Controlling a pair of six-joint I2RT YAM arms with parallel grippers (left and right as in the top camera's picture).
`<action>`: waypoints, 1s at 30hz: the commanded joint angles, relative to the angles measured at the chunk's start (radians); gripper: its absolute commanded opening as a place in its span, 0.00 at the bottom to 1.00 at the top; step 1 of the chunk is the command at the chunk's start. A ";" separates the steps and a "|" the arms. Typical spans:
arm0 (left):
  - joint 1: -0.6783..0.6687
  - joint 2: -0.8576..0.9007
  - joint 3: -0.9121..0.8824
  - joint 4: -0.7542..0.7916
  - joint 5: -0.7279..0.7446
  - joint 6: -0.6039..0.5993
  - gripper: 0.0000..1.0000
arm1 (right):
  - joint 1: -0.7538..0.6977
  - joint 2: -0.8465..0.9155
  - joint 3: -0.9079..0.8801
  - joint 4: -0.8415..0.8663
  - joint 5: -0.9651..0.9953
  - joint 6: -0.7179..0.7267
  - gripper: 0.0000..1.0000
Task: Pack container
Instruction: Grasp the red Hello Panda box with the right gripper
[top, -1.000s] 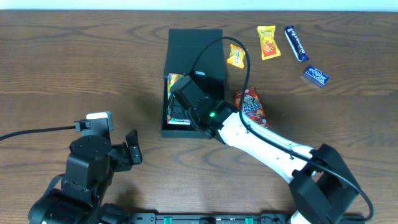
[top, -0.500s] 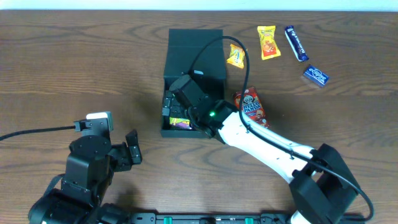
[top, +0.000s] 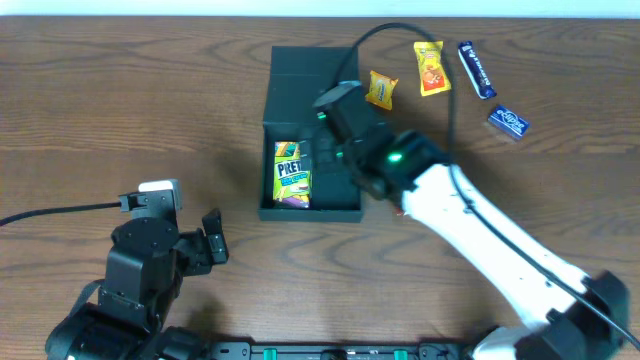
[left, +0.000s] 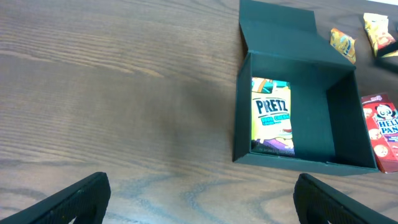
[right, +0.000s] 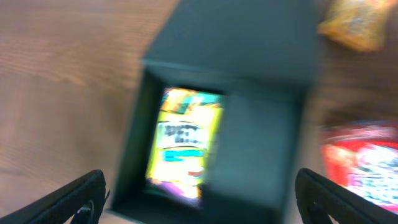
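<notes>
The black container (top: 312, 70) stands open at mid-table, its flap lid lying flat at the far side. A yellow Pretz packet (top: 292, 175) lies flat in its left half. It also shows in the left wrist view (left: 272, 115) and, blurred, in the right wrist view (right: 183, 140). My right gripper (top: 326, 150) hovers above the container (right: 236, 43), open and empty (right: 202, 200). My left gripper (top: 212, 245) is open and empty (left: 202, 206), low over the table, near the front left, apart from the container (left: 292, 159).
A red Hello Panda packet (left: 385, 130) lies right of the container. Behind and right lie a small yellow candy (top: 380, 89), an orange-yellow packet (top: 430, 67), a blue bar (top: 476, 68) and a small blue packet (top: 508, 121). A black cable arcs over the container.
My right gripper has let go of the Pretz packet inside the container, risen out and moved a little to the right. The left arm has not moved.
</notes>
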 joint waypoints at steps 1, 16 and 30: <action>0.003 -0.003 0.021 -0.003 -0.019 0.006 0.95 | -0.067 -0.043 0.018 -0.054 0.061 -0.114 0.97; 0.003 -0.003 0.021 -0.003 -0.019 0.006 0.95 | -0.304 -0.047 -0.134 -0.113 0.063 -0.310 0.99; 0.003 -0.003 0.021 -0.003 -0.019 0.006 0.95 | -0.323 0.008 -0.414 0.141 -0.012 -0.439 0.99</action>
